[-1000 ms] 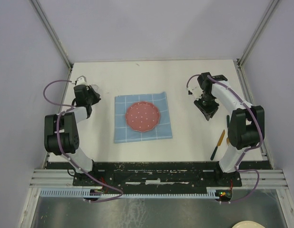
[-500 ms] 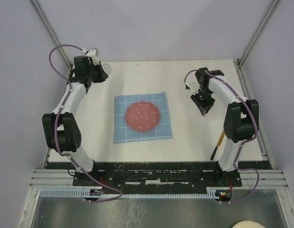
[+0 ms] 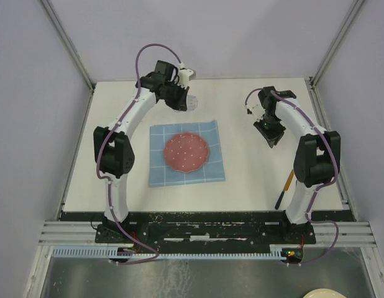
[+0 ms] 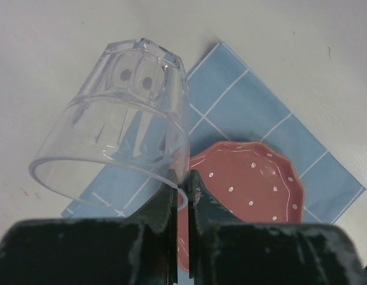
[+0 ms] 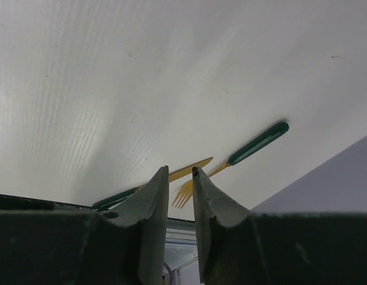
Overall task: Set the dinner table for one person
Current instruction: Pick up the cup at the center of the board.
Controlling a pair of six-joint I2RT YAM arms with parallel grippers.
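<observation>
Dinner table (image 3: pixel 229 93), matte white, between pale lilac walls (image 3: pixel 198 37) and aluminium corner posts (image 3: pixel 68 43)

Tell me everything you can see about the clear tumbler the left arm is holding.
The clear tumbler looks like glass or hard plastic, empty, with a faceted base and a wider rim. It is tilted, mouth toward the wrist camera, base pointing away. The left gripper pinches its rim wall; nothing else touches it. It is held just beyond the far edge of the blue grid placemat.
</observation>
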